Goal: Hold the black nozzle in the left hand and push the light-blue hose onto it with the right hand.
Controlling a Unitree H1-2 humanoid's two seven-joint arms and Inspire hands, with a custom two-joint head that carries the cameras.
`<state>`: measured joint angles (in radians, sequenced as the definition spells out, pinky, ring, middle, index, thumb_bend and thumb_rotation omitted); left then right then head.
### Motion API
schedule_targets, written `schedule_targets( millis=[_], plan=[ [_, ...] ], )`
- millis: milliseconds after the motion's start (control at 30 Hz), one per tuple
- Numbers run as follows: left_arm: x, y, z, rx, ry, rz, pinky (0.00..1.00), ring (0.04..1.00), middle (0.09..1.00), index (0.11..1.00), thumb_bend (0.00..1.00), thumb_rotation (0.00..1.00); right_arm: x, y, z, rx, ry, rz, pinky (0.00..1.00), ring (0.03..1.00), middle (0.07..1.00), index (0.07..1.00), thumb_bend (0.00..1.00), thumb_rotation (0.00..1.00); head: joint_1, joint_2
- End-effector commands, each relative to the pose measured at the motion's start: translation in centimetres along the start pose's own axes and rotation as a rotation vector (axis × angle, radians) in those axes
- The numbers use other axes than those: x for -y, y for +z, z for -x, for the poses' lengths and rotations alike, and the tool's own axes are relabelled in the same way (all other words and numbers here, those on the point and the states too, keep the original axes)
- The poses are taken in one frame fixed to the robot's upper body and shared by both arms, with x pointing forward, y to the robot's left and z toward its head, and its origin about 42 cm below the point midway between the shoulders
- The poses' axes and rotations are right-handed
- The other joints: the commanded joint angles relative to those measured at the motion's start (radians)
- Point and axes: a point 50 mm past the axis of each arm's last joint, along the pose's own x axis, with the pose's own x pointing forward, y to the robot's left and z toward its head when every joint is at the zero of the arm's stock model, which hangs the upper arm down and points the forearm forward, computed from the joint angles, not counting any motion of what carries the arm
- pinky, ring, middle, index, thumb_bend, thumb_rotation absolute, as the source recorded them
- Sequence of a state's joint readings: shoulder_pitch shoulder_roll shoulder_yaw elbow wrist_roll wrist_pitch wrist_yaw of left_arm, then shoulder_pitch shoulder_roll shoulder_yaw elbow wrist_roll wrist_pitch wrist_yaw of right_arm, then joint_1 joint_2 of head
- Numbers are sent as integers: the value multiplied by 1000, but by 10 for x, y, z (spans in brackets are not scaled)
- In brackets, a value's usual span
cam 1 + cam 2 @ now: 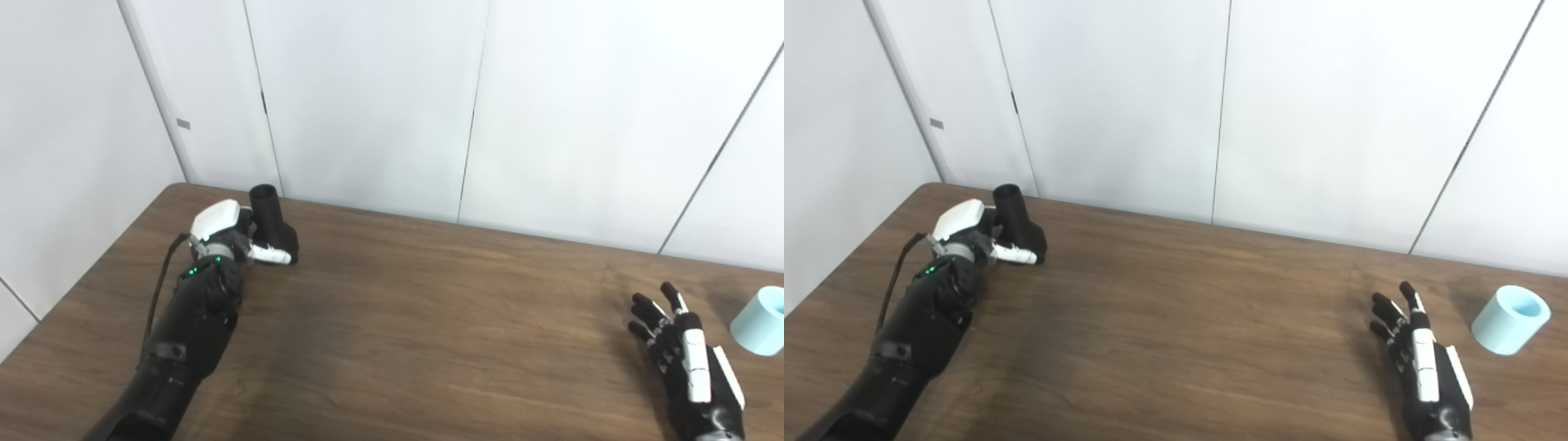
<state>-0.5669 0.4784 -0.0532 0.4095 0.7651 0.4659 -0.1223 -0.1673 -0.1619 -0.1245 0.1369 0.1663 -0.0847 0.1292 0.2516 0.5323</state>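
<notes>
Wall: pale grey panels with thin dark seams, filling the upper half of the frame.

Table: dark brown wood grain, filling the lower half, far edge running from upper left down toward the right.

Left arm: black casing, comes in at the bottom left corner and reaches up toward the far left part of the table. Small green lights near the wrist. A dark cable loops along its outer side.

Left hand: white back plate facing up, set against the black nozzle. A white-tipped finger or thumb lies across the nozzle's lower body. The other fingers are hidden behind the hand and nozzle, so a full grip cannot be confirmed; it looks wrapped on the nozzle.

Right hand: lower right of frame, fingers spread and pointing away toward the wall, holding nothing. It is low over the table, whether touching it I cannot tell.

Nozzle: black, upper left of the table near the far edge. Round open neck points up and slightly left; wider base sits on the table.

Hose: short light-blue tube piece, standing upright on the table at far right, open end facing up. Near the right hand, to its right, apart from it. Partly cut off by the frame edge in the left eye view.
</notes>
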Motion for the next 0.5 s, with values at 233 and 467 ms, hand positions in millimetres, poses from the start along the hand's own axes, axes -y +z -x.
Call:
schedule_targets(
  millis=[233, 467],
  plan=[
    [-13, 9, 1, 39, 74, 48, 733, 746, 703, 507, 593, 80, 3, 12, -2, 54, -9, 23, 828, 876, 850, 967, 423, 1000, 1, 4],
    [-7, 11, 3, 54, 110, 80, 722, 711, 662, 481, 523, 51, 4, 13, -1, 55, -10, 38, 819, 866, 836, 960, 417, 1000, -2, 11]
  ],
)
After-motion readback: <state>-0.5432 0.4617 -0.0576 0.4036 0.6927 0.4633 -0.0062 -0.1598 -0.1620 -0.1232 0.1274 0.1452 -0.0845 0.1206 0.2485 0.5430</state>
